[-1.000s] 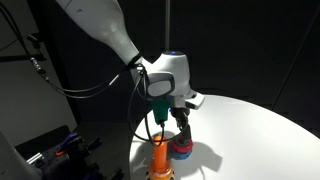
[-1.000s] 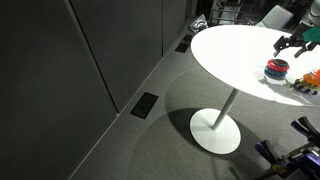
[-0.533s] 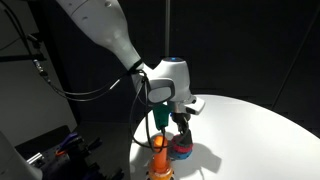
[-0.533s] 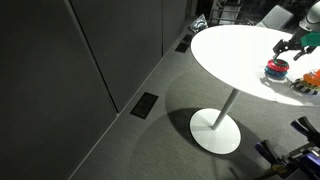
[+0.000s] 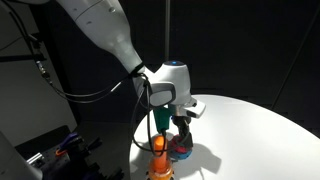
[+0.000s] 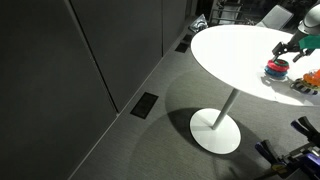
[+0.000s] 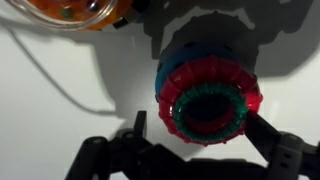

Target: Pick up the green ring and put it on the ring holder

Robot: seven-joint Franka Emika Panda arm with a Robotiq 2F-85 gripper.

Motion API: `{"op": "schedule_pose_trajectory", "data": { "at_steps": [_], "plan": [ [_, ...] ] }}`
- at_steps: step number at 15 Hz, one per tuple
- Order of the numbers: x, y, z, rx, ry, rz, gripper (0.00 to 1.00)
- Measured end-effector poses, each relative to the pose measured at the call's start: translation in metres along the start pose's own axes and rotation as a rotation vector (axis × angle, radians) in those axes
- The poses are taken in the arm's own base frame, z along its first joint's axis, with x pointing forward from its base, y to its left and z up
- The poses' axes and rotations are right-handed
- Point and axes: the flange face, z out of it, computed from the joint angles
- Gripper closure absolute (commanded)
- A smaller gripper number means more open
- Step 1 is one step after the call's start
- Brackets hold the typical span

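The two fingers (image 7: pixel 262 132) have dropped lower, spread either side of one green ring (image 7: pixel 212 93).

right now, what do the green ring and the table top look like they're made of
green ring: probably moulded plastic, judging by its ribbed edge and slight sheen. table: smooth white top, fairly matte with soft shadows; maybe laminate or painted, cannot tell which.

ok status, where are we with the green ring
gripper open, fingers either side of the red-and-blue stack. green ring on top of that stack, not gripped. ring holder close beside, nothing seen between.
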Motion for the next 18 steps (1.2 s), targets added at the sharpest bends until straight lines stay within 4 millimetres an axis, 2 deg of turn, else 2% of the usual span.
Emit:
{"op": "schedule_pose_trajectory", "data": {
  "at_steps": [10,13,14,15,16,18],
  "plan": [
    [0.0015,-0.0005,0.0014,-0.001,0.003,-0.001,0.0],
    [0.0016,-0.0006,0.002,-0.001,0.004,0.0,0.14],
    [0.0015,-0.0006,0.0028,-0.001,0.003,0.0,0.13],
    [0.0015,-0.0007,0.0039,-0.002,0.003,0.0,0.18],
    [0.0022,-0.001,0.0037,-0.002,0.006,0.0,0.15],
    [0.0035,-0.0013,0.0029,-0.001,0.01,0.0,0.2]
  ]
}}
